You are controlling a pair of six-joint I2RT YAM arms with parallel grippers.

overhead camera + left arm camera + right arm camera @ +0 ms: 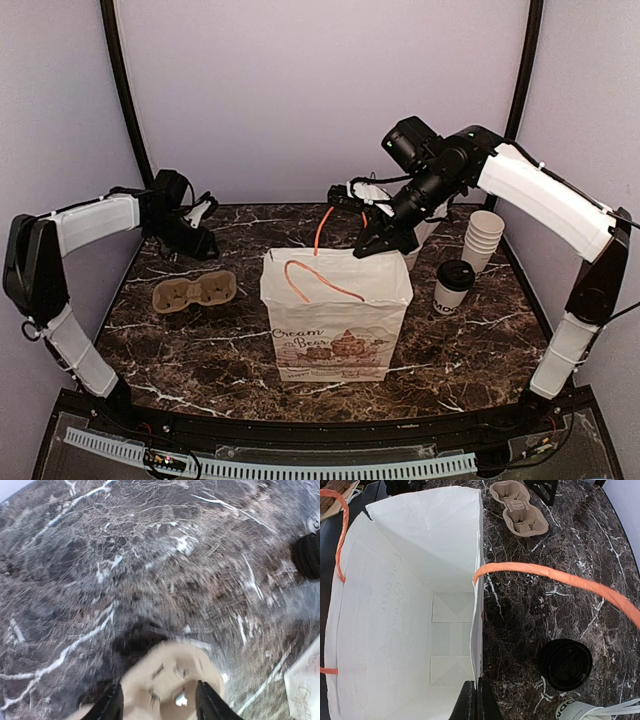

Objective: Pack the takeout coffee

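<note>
The takeout coffee (453,287), a white cup with a black dome lid (565,663), stands on the table right of the white paper bag (335,315). My right gripper (378,243) is shut on the bag's back right rim; in the right wrist view its fingers (475,702) pinch the thin wall, with the bag's inside (405,605) showing nothing in it. My left gripper (207,248) hangs open at the back left. In the blurred left wrist view, my left gripper (161,707) has its jaws apart just above the brown cardboard cup carrier (170,675).
The cup carrier (195,292) lies left of the bag. A stack of lidless white cups (483,240) stands behind the coffee. A white cup of sticks (590,712) is near the lid. Orange bag handles (555,577) arch up from the bag's rim.
</note>
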